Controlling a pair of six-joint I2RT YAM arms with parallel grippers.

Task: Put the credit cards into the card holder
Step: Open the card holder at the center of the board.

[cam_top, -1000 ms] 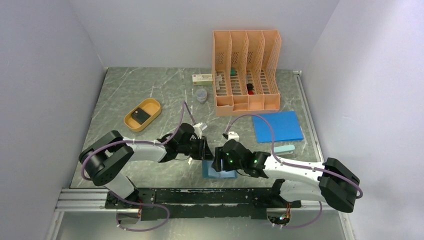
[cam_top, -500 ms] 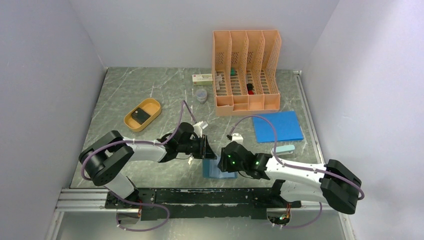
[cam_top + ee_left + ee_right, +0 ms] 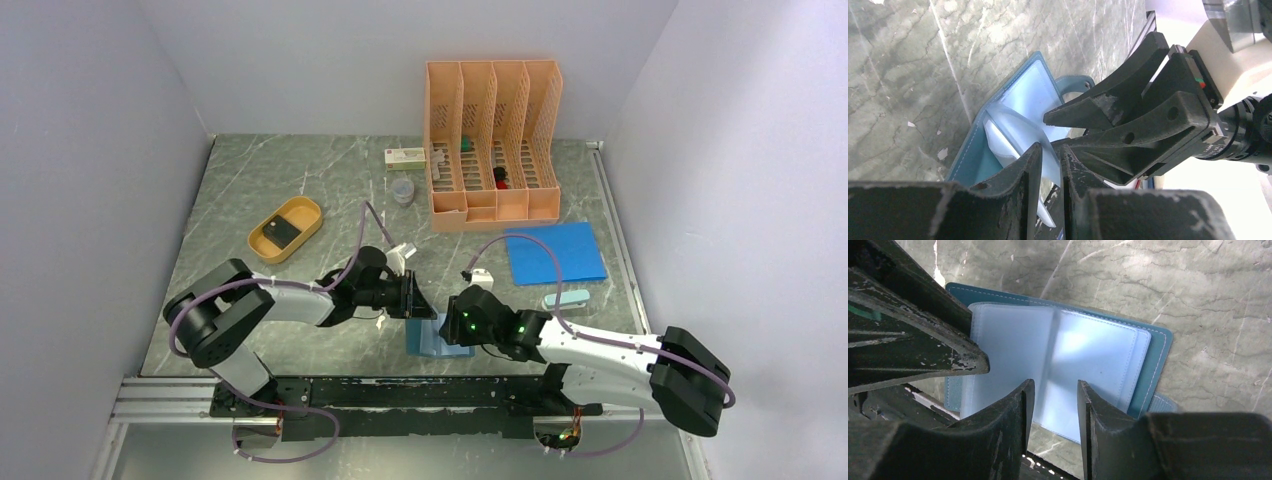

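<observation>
Card holder (image 3: 436, 346), laid open on the table (image 3: 300, 170) at lower centre, is judged floppy and slippery, so one clear pocket leaf (image 3: 1013, 129) has its edge between the still parted fingers of the left pincer (image 3: 1050, 151), the right pincer (image 3: 1053, 386) being held apart.

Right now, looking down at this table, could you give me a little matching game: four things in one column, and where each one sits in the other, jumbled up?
Things:
1. wallet
2. dark card
3. blue sheet
4. file rack

Places:
A. in the oval tray
B. standing at the back of the table
C. lying open at the near edge
D. lying flat on the right side

Pairs: 1-C, 2-A, 3-D, 4-B
</observation>
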